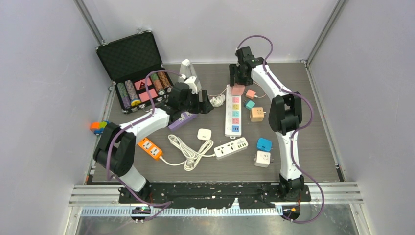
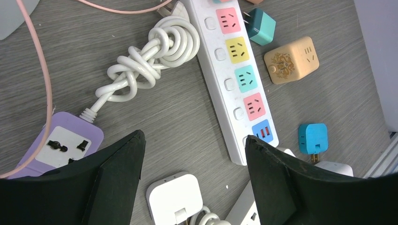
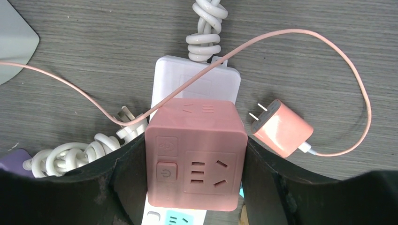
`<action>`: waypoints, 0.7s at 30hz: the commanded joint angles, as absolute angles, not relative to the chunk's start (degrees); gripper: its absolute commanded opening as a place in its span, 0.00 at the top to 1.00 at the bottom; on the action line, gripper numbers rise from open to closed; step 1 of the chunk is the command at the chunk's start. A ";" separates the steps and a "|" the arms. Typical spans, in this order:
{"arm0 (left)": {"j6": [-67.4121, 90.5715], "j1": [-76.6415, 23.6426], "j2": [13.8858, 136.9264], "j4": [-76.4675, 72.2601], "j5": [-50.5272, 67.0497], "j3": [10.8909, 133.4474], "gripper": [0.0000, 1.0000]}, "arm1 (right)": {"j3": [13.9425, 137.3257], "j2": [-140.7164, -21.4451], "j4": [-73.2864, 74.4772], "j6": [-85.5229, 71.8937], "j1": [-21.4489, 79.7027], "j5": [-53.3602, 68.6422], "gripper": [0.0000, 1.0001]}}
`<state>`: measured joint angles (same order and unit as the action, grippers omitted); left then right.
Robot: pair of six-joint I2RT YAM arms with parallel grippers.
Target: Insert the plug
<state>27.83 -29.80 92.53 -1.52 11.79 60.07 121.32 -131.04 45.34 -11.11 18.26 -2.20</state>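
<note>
Grey wood-grain table (image 1: pixel 320 129), pale walls (image 1: pixel 205 24); right tool (image 3: pixel 195 174) clamped on pink cube (image 3: pixel 195 136), left tool (image 2: pixel 193 146) agape.

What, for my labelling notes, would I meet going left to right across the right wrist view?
First the purple power strip, then the white coiled cable, the pink cube socket, the pink charger plug.

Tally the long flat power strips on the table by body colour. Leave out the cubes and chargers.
White: 2, the long strip and the short strip
Orange: 1, the orange strip
Purple: 1, the purple strip
Total: 4
</note>
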 commanded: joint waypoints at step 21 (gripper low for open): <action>28.13 -29.31 91.49 -4.39 13.14 58.21 0.24 | 127.45 -133.15 49.13 -12.19 18.61 -2.17 0.95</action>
<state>28.10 -29.61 92.53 -1.93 12.08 58.67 124.73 -132.42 50.22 -11.70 18.31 -1.41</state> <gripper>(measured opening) 0.766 0.665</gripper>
